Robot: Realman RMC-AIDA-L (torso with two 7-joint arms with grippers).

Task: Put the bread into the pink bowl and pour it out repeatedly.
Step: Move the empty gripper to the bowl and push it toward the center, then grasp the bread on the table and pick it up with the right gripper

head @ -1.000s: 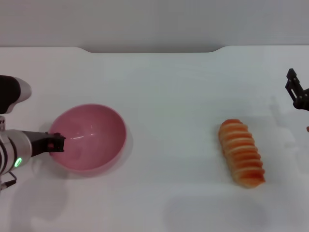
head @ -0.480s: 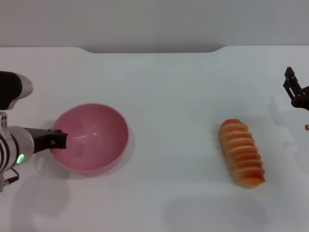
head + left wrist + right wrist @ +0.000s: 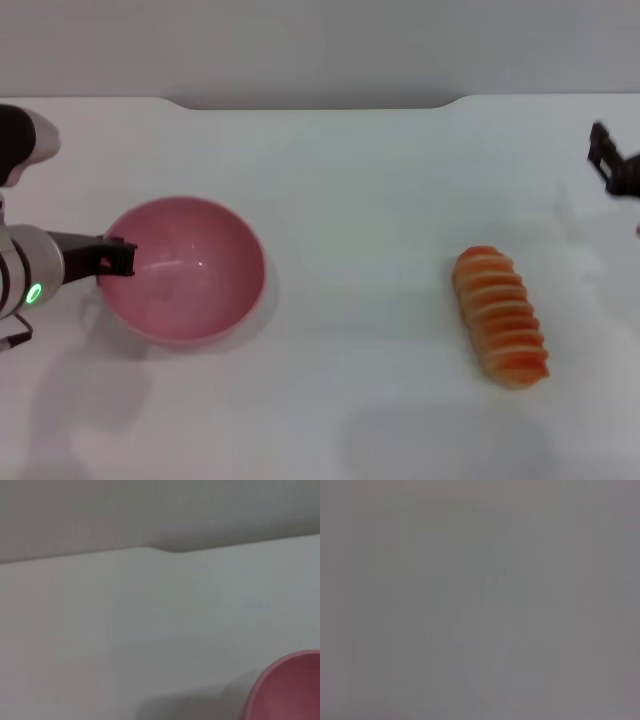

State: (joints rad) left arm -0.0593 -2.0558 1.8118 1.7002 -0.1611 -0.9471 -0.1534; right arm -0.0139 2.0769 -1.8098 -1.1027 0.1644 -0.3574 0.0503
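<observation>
The pink bowl [image 3: 182, 270] is on the left of the white table, open side up and holding nothing. My left gripper [image 3: 115, 257] is shut on its left rim. A slice of that rim shows in the left wrist view as the pink bowl [image 3: 290, 687]. The bread [image 3: 500, 315], an orange-glazed ridged loaf, lies flat on the right side of the table, far from the bowl. My right gripper [image 3: 612, 168] hangs at the far right edge of the head view, behind and to the right of the bread, touching nothing. The right wrist view shows only plain grey.
The white table [image 3: 350, 200] stretches between the bowl and the bread. Its back edge runs across the top of the head view, with a shallow notch in the middle.
My left gripper has risen a little with the bowl's rim, and the bowl has shifted with it. The right gripper has drifted slightly back. The bread has not moved.
</observation>
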